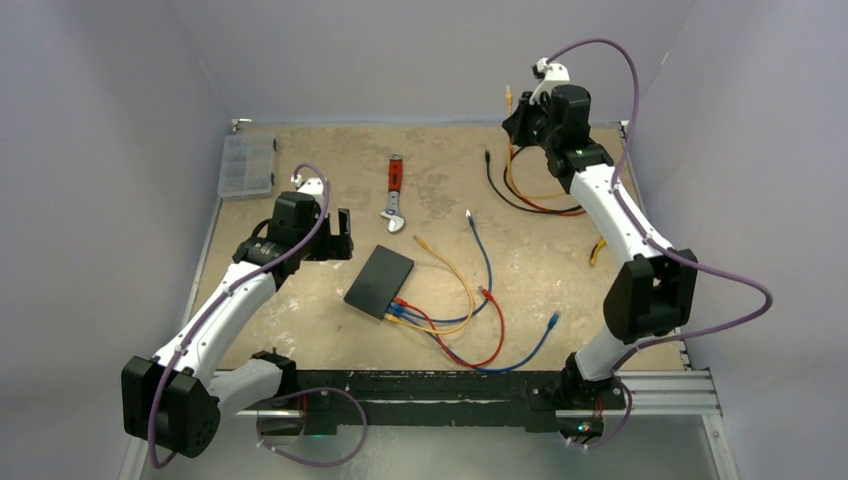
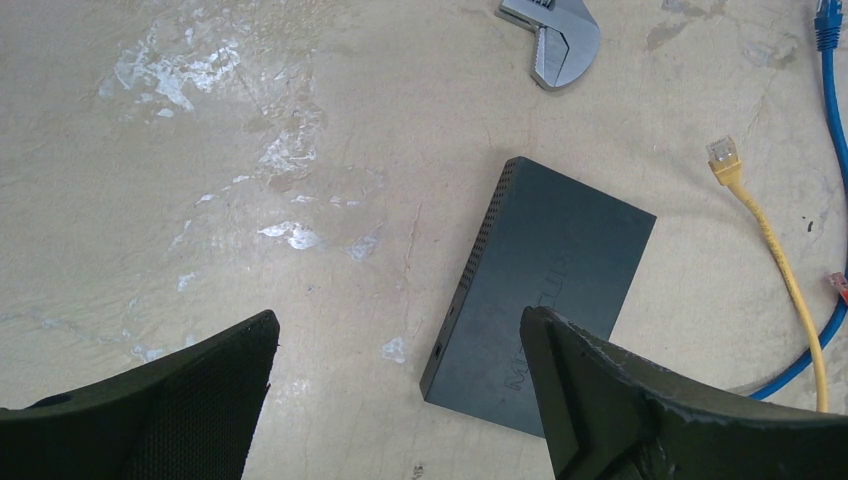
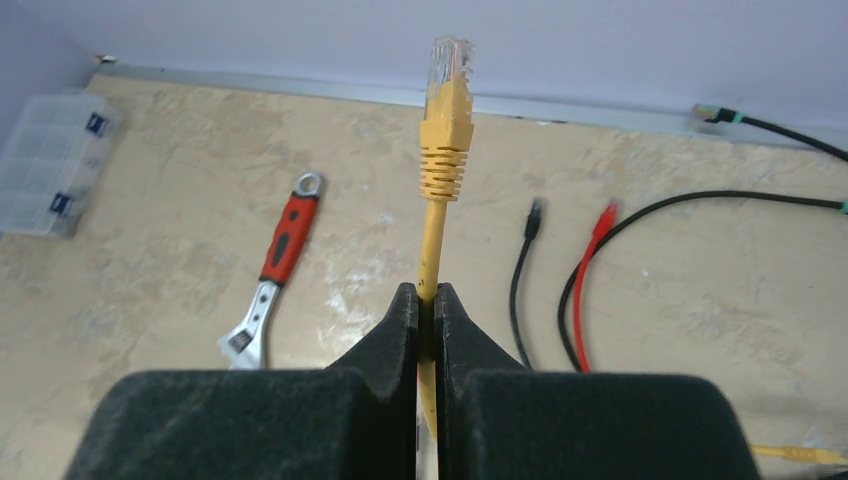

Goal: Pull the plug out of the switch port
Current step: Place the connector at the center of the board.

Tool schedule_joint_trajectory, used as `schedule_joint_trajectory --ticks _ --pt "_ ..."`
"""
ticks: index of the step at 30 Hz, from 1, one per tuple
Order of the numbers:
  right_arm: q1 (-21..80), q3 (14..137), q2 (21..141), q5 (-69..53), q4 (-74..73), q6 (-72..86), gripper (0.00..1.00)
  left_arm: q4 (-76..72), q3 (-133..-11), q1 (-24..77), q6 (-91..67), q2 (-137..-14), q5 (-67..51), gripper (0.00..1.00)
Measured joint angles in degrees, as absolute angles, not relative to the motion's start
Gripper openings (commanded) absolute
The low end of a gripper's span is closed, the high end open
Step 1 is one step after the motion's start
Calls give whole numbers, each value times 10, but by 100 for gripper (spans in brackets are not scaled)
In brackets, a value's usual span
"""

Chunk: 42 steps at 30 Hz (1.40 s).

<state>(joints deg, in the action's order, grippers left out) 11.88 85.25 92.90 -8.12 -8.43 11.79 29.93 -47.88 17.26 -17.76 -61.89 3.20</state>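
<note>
The flat black switch point(image 1: 380, 281) lies mid-table, with red, blue and yellow plugs point(image 1: 398, 309) seated along its long right edge. In the left wrist view the switch point(image 2: 545, 270) sits just right of my left gripper point(image 2: 400, 320), which hangs open above bare table; its right finger point(image 2: 640, 400) hides the port edge. In the top view, the left gripper point(image 1: 336, 236) is left of and behind the switch. My right gripper point(image 3: 427, 295) is raised at the back right point(image 1: 522, 118), shut on a yellow cable whose plug point(image 3: 447, 110) stands free in the air.
A red-handled wrench point(image 1: 396, 190) lies behind the switch. A clear compartment box point(image 1: 246, 165) sits at the back left corner. Black and red cables point(image 1: 530, 200) coil under the right gripper. Loose yellow point(image 2: 770, 240) and blue point(image 2: 830, 60) cables trail right of the switch.
</note>
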Motion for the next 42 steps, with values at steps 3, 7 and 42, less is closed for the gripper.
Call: schedule_joint_trajectory --ticks 3,7,42 --pt "115 877 956 -66 -84 114 0 300 -479 173 -178 -619 32 92" --pt "107 900 990 -55 -97 110 0 300 -479 173 -178 -619 32 92" --pt "33 1111 1270 -102 -185 133 71 299 -479 173 -173 -627 19 92"
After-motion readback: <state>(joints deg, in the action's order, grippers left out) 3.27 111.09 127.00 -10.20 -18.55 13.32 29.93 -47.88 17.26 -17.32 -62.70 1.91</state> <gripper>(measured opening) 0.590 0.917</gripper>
